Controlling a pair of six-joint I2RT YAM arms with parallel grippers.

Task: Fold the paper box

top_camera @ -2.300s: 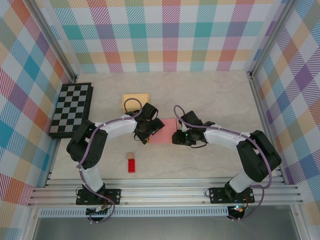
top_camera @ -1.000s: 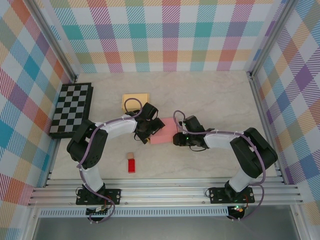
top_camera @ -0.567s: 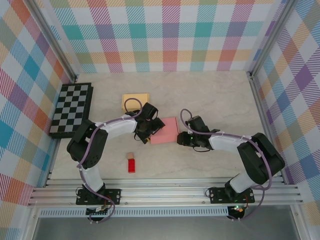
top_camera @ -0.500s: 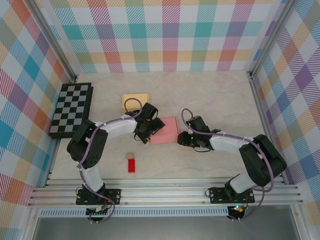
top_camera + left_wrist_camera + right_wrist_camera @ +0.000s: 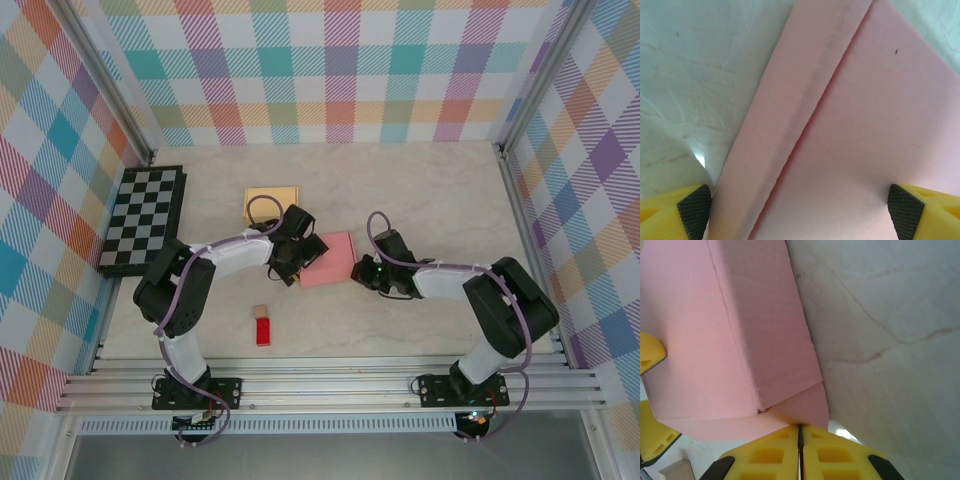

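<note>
While the pink paper box [image 5: 331,261] lies mid-frame in the top view, it is straddled by the left gripper [image 5: 799,210], jaws spread; the right gripper [image 5: 800,442], jaws nearly together, is set against its corner.

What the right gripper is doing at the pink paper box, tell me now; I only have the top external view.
Observer: The right gripper is nearly shut, jaws close with a small gap, right at a folded corner of the pink paper box. I cannot tell whether paper is pinched.
Operator: Now report the left gripper.
Observer: The left gripper is open, jaws wide apart, with a long crease of the box running between them.
</note>
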